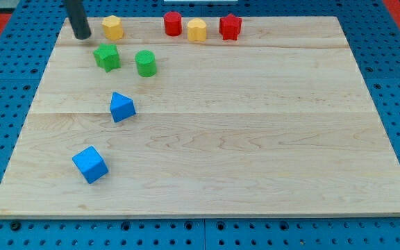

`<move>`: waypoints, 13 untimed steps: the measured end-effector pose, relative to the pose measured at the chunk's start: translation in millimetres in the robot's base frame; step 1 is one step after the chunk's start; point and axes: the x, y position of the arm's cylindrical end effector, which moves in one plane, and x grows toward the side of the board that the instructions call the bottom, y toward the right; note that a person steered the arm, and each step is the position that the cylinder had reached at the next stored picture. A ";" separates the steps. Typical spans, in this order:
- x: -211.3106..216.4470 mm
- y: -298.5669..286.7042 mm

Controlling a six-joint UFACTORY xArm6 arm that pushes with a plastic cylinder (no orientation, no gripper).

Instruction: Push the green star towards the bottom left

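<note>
Camera view shows my tip (81,36) near the surface's (255,139) top-left corner, just up and to the view's left of the green star (107,57), apart from it. There is no gripper on this arm, only the rod, so nothing is held or clamped. The green star sits near the view's top left, with the green cylinder (145,63) just beside it on the right and a yellow block (112,28) above it.

The risk, as I judge it, is the approach side: my tip stands on the star's upper left, so a straight push from here would send it toward the bottom right, at the blue block (122,107) below. Coming round to its upper right means threading between the star and the green cylinder, and a clip there could knock the cylinder or spin the star off line.

The star looks roughly as wide as tall, with no clear long axis; where its points face is hard to tell at this size.
</note>
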 end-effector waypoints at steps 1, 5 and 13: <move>-14.6 51.7; -2.2 138.4; 117.3 65.5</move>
